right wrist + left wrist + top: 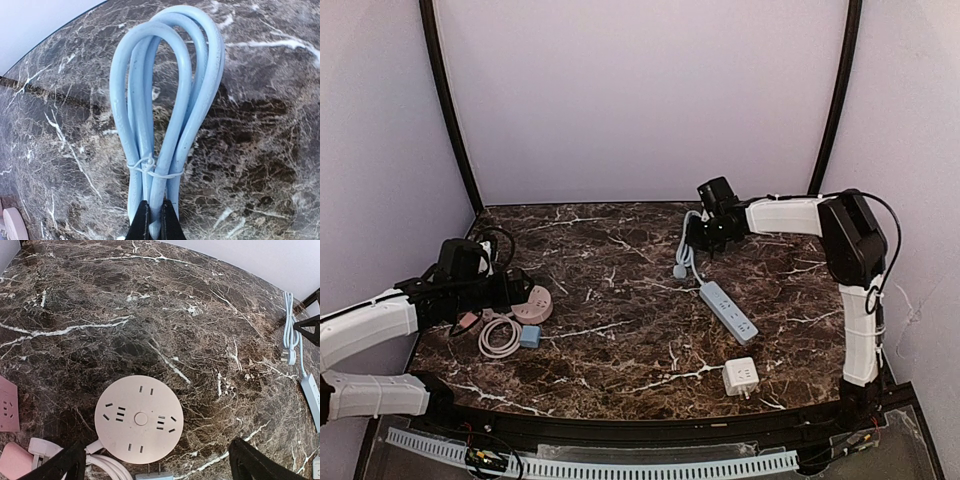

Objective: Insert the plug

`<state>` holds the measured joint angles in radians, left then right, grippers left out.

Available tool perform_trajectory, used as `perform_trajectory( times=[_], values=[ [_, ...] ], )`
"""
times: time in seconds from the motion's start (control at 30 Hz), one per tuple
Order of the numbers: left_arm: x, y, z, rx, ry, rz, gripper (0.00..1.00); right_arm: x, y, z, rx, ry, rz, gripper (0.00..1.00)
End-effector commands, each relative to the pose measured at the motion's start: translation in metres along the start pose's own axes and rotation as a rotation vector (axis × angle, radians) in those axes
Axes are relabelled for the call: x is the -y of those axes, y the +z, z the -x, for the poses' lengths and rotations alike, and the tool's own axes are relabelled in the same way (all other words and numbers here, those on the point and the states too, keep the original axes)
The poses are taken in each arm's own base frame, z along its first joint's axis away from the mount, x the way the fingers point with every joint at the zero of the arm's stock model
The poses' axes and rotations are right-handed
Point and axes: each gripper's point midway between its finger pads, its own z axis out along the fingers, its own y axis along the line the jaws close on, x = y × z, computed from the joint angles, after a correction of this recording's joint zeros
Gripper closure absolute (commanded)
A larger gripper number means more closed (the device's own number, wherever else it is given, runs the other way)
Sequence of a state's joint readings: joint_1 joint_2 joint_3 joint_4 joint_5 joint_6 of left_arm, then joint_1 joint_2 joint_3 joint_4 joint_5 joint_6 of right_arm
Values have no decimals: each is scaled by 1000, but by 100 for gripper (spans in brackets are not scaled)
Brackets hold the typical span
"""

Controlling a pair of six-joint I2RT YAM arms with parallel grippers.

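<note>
A light blue power strip (728,311) lies right of centre. Its bundled light blue cable (165,100), tied with a white twist tie, ends in a plug (679,270) that rests on the table. My right gripper (152,222) is shut on one strand of that bundle, at the back of the table in the top view (705,235). A round pink socket hub (138,418) lies at the left. My left gripper (155,467) is open and empty above it, one finger on each side of the hub.
A white adapter cube (741,376) sits near the front right. Beside the hub lie a coiled white cable (500,335), a small blue adapter (530,336) and a pink square socket (7,405). Walls enclose the table on three sides.
</note>
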<state>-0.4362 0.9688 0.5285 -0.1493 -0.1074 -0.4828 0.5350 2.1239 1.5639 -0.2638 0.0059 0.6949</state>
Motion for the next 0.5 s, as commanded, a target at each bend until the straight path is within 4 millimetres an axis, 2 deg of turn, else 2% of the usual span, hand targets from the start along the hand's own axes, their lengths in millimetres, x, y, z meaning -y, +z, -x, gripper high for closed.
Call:
perform_trajectory(
  times=[0.0, 0.13, 0.23, 0.3, 0.33, 0.4, 0.47],
  values=[
    [4, 2, -2, -6, 5, -18, 0, -34, -5, 25, 43, -56, 95, 98],
    [3, 4, -3, -12, 7, -15, 0, -39, -10, 32, 60, -76, 103, 78],
    [3, 6, -4, -14, 8, -14, 0, -40, -17, 37, 80, -86, 100, 57],
    [3, 6, -4, -16, 8, -15, 0, -42, -22, 39, 87, -94, 104, 49],
    [3, 6, -4, -15, 8, -14, 0, -43, -26, 40, 90, -102, 110, 47],
    [4, 6, -4, -16, 13, -20, 0, -46, -41, 43, 106, -118, 121, 37],
    [6, 6, -4, -18, 20, -30, 0, -39, -56, 38, 117, -126, 103, 25]
  ],
)
